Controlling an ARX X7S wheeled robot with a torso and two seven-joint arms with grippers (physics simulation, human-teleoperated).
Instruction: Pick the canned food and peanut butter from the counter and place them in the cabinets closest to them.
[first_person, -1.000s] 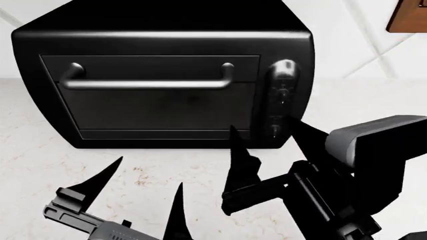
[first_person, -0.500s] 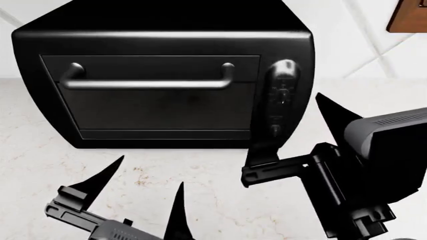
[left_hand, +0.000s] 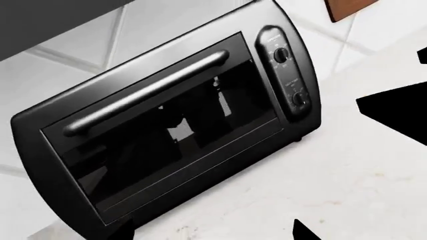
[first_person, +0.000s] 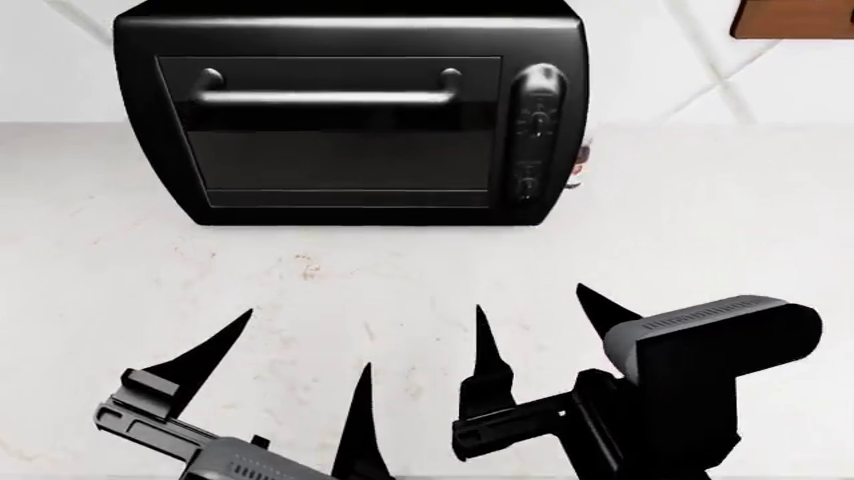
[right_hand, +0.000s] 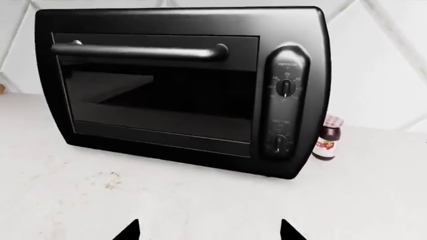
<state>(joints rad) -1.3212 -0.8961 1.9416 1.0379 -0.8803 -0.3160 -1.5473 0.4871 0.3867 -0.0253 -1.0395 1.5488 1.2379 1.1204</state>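
small dark bottle: mostly hidden behind my view of the toaster oven from the head; only a sliver shows past its right side. Label print too small to read from my right wrist.
brown cabinet corner: cut off by the top edge of the head view, and by the top edge in my left wrist view.
my left gripper: body cut by the bottom edge of the head view; only two black finger tips show in my left wrist view.
my right gripper: only two finger tips at the frame edge in my right wrist view.
oven dial markings: too small to read.
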